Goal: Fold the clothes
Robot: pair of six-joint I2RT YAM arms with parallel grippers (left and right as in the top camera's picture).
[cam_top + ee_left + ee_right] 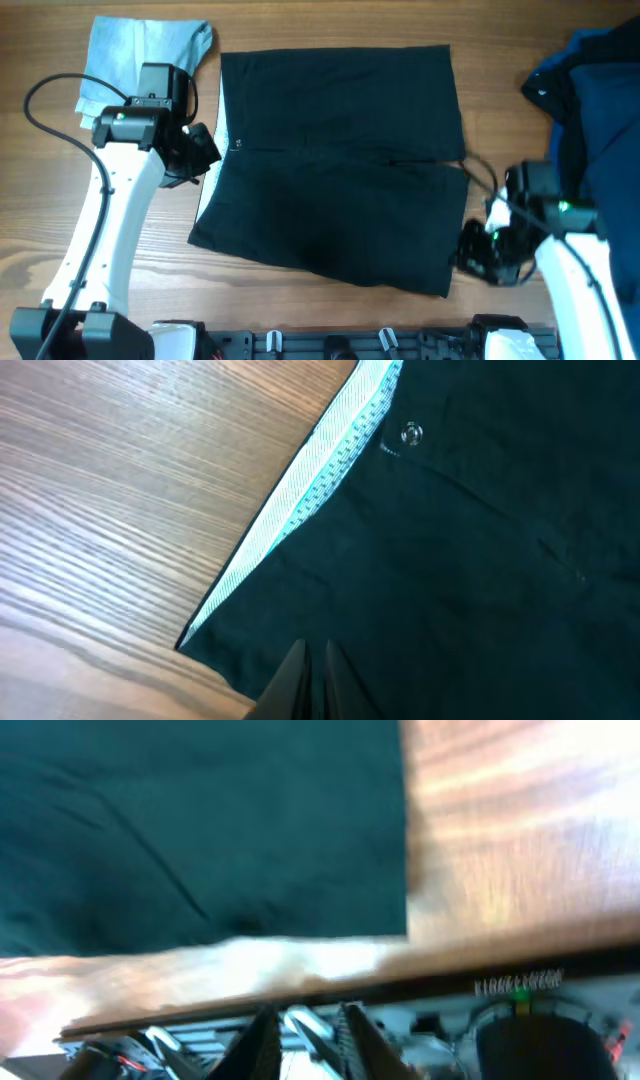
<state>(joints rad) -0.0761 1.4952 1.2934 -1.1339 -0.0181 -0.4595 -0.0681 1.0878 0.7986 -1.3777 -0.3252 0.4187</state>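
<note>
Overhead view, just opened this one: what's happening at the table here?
Two robot arms are working on a pair of plain black cloth shorts, which lie spread flat on the wooden table. The left gripper is shut at the shorts' left edge, near the white inner strip; whether it pinches cloth is unclear. The right gripper sits off the lower right corner, fingers slightly apart, holding nothing. A pale blue garment lies at the upper left and a navy garment at the far right.
</note>
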